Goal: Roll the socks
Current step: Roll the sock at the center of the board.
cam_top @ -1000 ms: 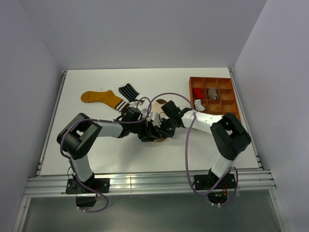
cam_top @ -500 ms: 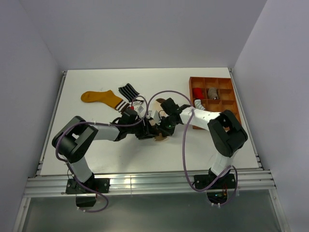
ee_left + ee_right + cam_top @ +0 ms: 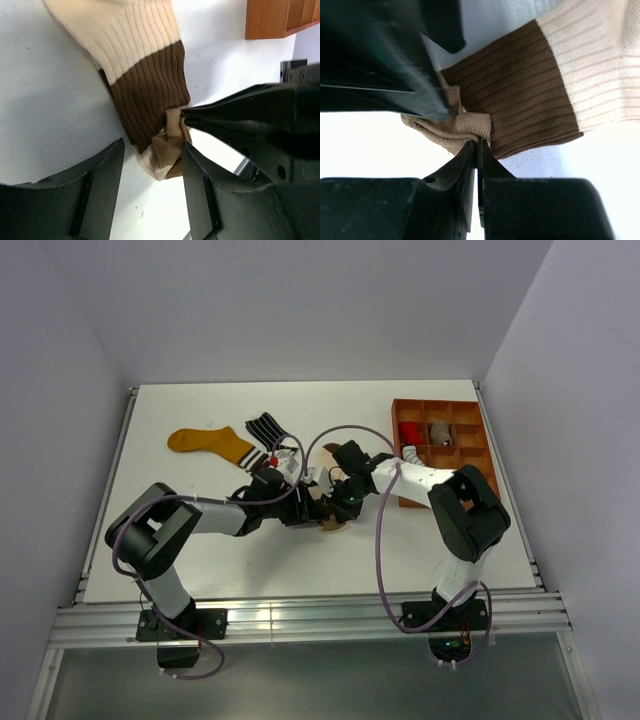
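1. The right gripper [image 3: 478, 144] has its fingers pressed tight together. They pinch a tan fold at the end of the cream and brown sock [image 3: 520, 85]. In the right wrist view the fold bulges out just past the tips, toward 11 o'clock.
2. The left gripper [image 3: 152, 146] stands partly spread, one finger on either side of that same sock end. The finger at 8 o'clock is clear of the cloth. The other sits just beside the tan fold, and I cannot tell whether it touches.
3. In the left wrist view the right gripper's pointed tips come in from 3 o'clock and meet the fold at the edge of the brown band. The cream ribbed part runs off toward 11 o'clock, flat on the table [image 3: 40, 100].
4. Seen from above, the two grippers meet over this sock near the middle of the table, the left one at its 9 o'clock side and the right one at its 1 o'clock side.
5. The mustard-yellow sock [image 3: 205, 443] lies flat at 10 o'clock from the grippers. The black striped sock [image 3: 266, 428] is just beside its cuff end, at 11 o'clock from them.
6. The orange-brown tray [image 3: 394, 430] sits at 2 o'clock, with a red roll [image 3: 409, 432] and a grey-brown roll [image 3: 440, 431] in neighbouring compartments. A white striped sock [image 3: 412, 457] shows at the tray's left side, just beside the right arm.
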You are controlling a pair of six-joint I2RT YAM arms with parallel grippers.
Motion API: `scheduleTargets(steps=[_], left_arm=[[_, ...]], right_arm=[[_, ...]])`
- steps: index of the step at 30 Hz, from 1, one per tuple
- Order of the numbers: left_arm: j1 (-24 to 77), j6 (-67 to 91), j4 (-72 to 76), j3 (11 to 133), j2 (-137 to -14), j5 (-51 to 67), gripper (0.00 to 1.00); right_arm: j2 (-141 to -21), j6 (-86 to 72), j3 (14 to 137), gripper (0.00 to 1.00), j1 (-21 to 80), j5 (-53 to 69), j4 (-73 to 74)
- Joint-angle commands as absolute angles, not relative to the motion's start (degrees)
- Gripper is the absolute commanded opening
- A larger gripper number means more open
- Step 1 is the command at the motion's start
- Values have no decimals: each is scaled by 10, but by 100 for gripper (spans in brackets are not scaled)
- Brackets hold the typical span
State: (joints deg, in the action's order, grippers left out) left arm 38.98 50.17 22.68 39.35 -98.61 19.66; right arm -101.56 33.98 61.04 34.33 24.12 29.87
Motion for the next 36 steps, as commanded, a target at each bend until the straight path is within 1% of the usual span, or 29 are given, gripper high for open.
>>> scheduleTargets(steps=[1,8,12,24,27,34,36], left_arm=[[424,432,286,385,-948,207,57],[435,417,346,358,-928,229,59],[440,392,294,385,-936,201,57],[441,388,311,390,-955,169,56],[444,395,321,398,-969,169,55],[457,443,395,366,-992,156,51],[460,448,402,361,-998,158,47]], right_arm=[[-1056,332,611,8,338,185,318],[-1060,330,613,8,338,184,323],[-1063,329,616,8,338,185,326],[-1070,330,622,7,337,186,335],[-1072,327,624,7,337,187,336],[-1085,319,636,7,330,203,354],[-1085,319,636,7,330,201,355]])
